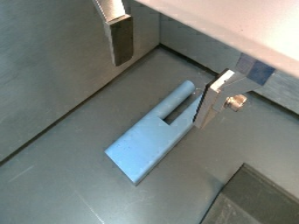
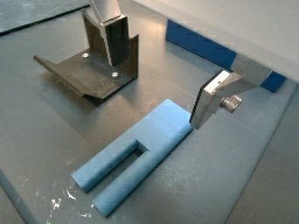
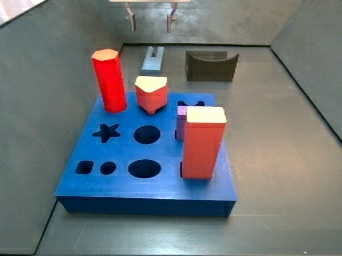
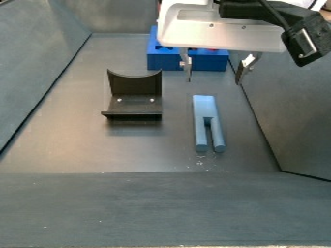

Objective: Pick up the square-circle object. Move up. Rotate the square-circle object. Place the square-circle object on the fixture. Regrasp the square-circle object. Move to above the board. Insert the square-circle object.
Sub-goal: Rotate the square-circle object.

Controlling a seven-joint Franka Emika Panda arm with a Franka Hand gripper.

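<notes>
The square-circle object (image 4: 207,121) is a slim grey-blue peg lying flat on the grey floor; it also shows in a side view (image 3: 154,60). In both wrist views it shows as a pale blue bar with a slot (image 1: 152,136) (image 2: 135,156). My gripper (image 4: 214,71) hangs open and empty above the peg's far end, with nothing between its fingers (image 1: 121,44) (image 2: 208,101). It also shows in a side view (image 3: 151,20) and in both wrist views (image 1: 163,92) (image 2: 158,93). The dark fixture (image 4: 132,97) (image 3: 211,65) (image 2: 93,70) stands beside the peg. The blue board (image 3: 147,175) (image 4: 162,58) lies apart from both.
On the board stand a red hexagonal column (image 3: 110,80), a big red block with a pale top (image 3: 203,140), a smaller red piece with a pale top (image 3: 152,95) and a purple piece (image 3: 183,120). Grey walls enclose the floor.
</notes>
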